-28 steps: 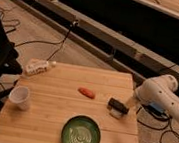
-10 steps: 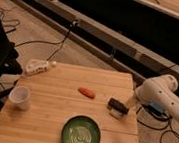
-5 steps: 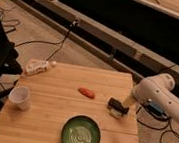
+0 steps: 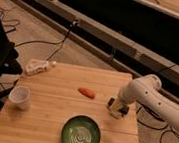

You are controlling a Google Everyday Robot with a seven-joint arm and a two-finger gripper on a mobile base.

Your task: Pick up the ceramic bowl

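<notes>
The ceramic bowl [image 4: 81, 134] is wide, shallow and glossy dark green with pale swirl rings inside. It sits on the wooden table [image 4: 52, 106] near the front edge, right of centre. My gripper [image 4: 117, 108] hangs low over the table's right side, at the end of the white arm [image 4: 152, 98]. It is up and to the right of the bowl, apart from it, and holds nothing that I can see.
A small white cup [image 4: 20, 97] stands at the table's left. A small orange-red object [image 4: 86, 92] lies mid-table, left of the gripper. A white bottle lies at the back left corner. Cables run over the floor behind and to the right.
The arm has shifted slightly to the left, bringing the gripper a little further over the table. The bowl, cup and orange object have not moved.
</notes>
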